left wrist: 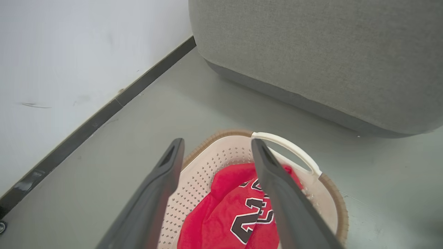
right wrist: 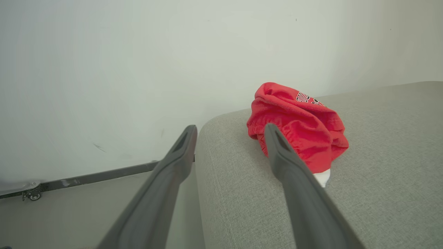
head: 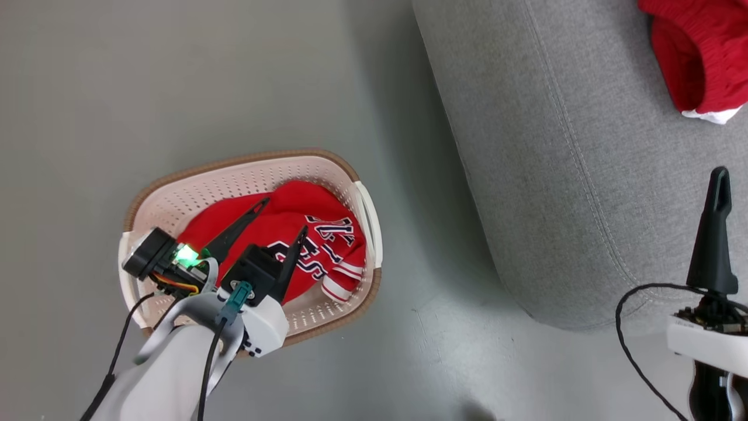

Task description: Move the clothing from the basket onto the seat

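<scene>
A red jersey (head: pixel 312 202) with black-and-white lettering lies crumpled in the cream perforated basket (head: pixel 245 162) on the floor. My left gripper (head: pixel 285 216) hovers just above it, open and empty. From the left wrist, the jersey (left wrist: pixel 228 211) shows between the spread fingers of the left gripper (left wrist: pixel 218 141), inside the basket (left wrist: pixel 221 135). Red shorts (head: pixel 695 58) with a white edge lie bunched on the grey seat (head: pixel 555 175). My right gripper (right wrist: pixel 231 128) stands open over the seat's corner (right wrist: pixel 380 155), short of the shorts (right wrist: pixel 301 124). In the head view the right gripper (head: pixel 720 181) shows edge-on.
The seat (left wrist: pixel 311 52) rises right beside the basket, with a strip of grey floor (head: pixel 409 204) between them. A white wall with a dark baseboard (left wrist: pixel 104 112) runs behind. A small caster (right wrist: pixel 33 195) stands by the baseboard. Black cables hang from both wrists.
</scene>
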Controlling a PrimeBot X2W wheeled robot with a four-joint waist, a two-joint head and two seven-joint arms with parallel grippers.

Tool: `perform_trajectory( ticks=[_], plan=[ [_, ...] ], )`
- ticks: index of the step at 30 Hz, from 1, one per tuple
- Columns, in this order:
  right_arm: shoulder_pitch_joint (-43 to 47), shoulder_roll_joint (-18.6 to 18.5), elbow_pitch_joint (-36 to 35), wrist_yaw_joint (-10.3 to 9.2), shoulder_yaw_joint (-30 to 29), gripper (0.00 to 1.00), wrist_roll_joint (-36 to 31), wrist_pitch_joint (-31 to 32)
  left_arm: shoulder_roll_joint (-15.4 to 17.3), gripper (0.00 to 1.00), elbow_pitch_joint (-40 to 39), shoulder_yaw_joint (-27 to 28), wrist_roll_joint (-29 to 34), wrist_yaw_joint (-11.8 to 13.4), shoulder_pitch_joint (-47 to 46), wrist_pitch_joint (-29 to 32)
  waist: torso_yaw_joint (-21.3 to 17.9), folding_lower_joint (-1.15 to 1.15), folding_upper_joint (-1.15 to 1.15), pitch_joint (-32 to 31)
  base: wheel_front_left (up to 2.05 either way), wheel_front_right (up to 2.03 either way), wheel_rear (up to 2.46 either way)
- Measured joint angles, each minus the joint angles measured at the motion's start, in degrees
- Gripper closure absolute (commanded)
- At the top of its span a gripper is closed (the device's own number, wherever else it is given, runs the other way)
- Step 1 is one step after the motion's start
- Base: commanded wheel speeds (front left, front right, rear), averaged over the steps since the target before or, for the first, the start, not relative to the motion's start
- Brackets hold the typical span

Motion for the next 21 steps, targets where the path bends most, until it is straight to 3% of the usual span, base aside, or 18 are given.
perform_trajectory(
  ticks=[21],
  plan=[
    [-7.8,0.0,-0.8,0.00,2.1,0.00,2.5,-0.2,2.3,0.00,11.5,-5.4,7.2,-3.3,-8.3,4.1,-4.5,0.00,0.00,9.6,0.00,0.00,0.00]
  ],
)
